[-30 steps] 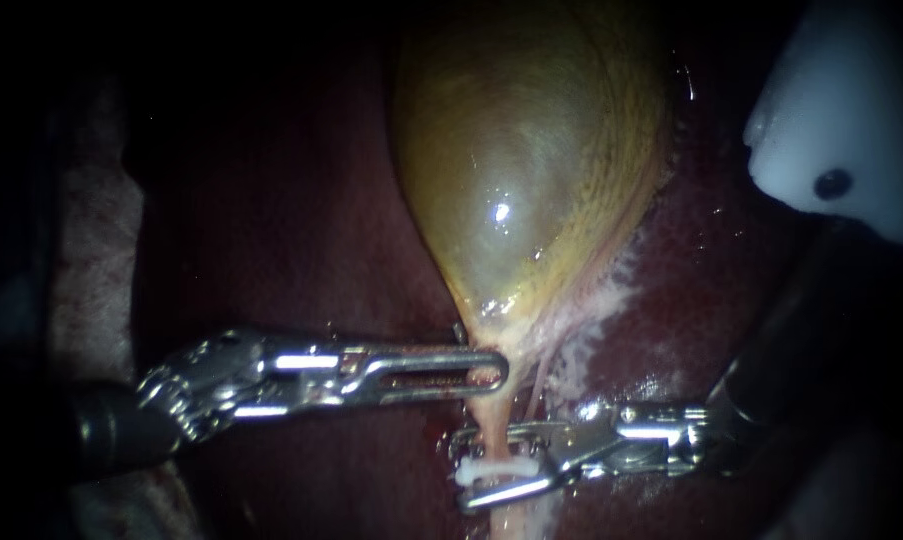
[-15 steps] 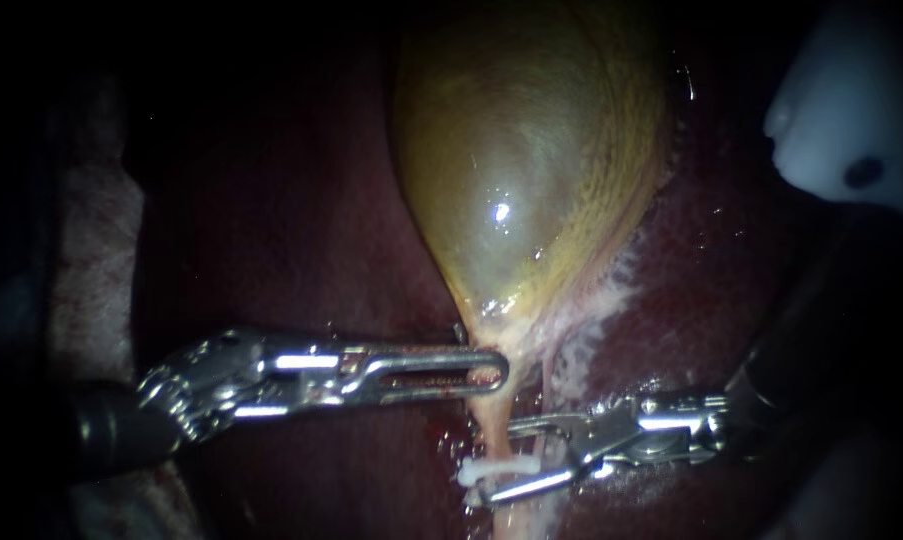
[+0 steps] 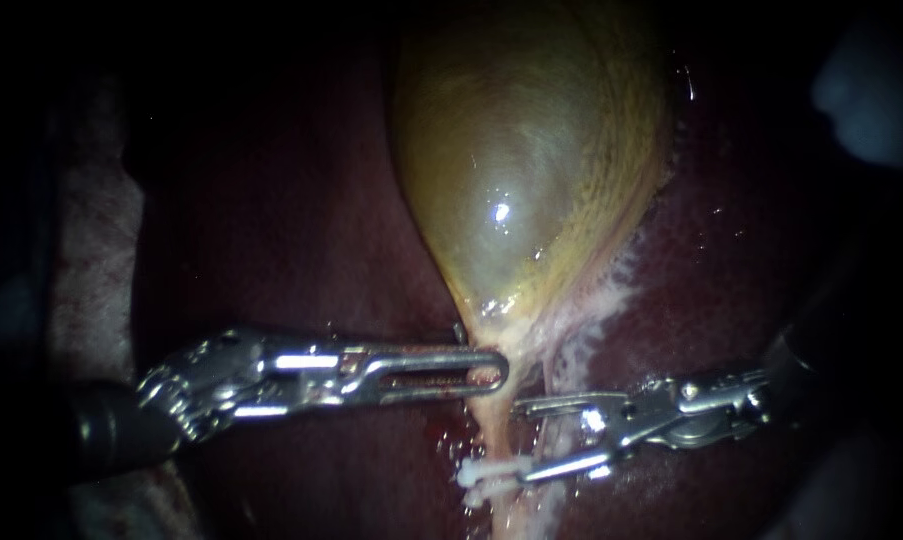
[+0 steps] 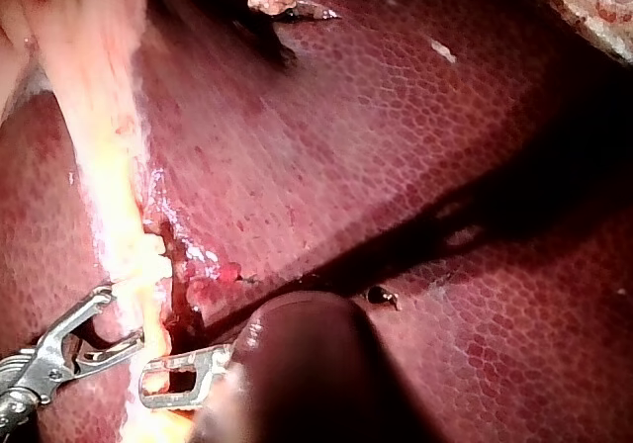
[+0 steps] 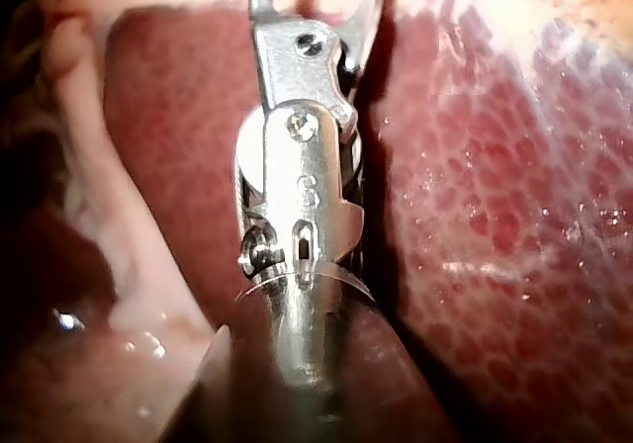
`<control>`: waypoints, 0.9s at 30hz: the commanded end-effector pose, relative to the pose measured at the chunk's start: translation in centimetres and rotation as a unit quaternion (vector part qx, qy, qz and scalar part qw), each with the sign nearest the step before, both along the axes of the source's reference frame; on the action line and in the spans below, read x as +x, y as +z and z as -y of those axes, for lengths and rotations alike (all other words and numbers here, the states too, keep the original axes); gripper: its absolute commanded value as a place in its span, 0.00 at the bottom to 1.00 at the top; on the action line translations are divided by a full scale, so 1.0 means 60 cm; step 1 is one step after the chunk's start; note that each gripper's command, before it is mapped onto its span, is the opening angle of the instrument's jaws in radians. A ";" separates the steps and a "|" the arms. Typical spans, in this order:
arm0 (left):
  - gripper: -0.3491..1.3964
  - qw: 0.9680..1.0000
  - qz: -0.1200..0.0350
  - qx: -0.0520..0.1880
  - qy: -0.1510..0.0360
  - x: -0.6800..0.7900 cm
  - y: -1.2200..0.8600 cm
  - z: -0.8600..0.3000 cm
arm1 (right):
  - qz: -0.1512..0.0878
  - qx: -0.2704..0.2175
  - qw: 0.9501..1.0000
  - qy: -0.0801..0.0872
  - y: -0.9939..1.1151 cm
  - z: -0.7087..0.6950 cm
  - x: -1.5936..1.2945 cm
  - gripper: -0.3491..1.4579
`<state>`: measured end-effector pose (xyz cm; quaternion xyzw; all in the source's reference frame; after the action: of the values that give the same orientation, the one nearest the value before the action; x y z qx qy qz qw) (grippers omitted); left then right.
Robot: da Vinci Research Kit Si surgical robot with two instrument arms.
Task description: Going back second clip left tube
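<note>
Where the tube runs nearest the endoscope, white clip across it, right instrument jaws apart just beside the clip, holding nothing, left instrument jaws clamped on gallbladder neck farther up, dark liver behind.

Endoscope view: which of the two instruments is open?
The right instrument, entering from the right: a clear gap shows between its tips, near the white clip on the tube. The left instrument is clamped shut on the tube just below the gallbladder.

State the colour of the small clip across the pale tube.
White clip, best in the endoscope view.
</note>
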<state>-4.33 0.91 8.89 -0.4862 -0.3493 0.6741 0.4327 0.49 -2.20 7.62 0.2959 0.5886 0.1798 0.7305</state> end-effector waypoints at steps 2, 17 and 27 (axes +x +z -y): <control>0.00 1.000 0.000 0.000 0.000 0.0000 0.0000 0.0000 | 0.001 -0.009 1.000 0.000 -0.0004 -0.0002 -0.0018 0.47; 0.00 1.000 0.000 0.000 0.000 0.0000 0.0001 0.0001 | -0.003 -0.080 0.996 0.026 -0.0056 -0.0041 -0.0123 0.48; 0.00 1.000 0.001 -0.004 0.002 -0.0001 0.0025 0.0003 | -0.002 -0.081 0.996 0.029 -0.0058 -0.0042 -0.0125 0.48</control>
<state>-4.33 0.89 9.07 -0.4880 -0.3480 0.6761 0.4287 -0.26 -1.94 7.27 0.2188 0.6113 0.1514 0.7453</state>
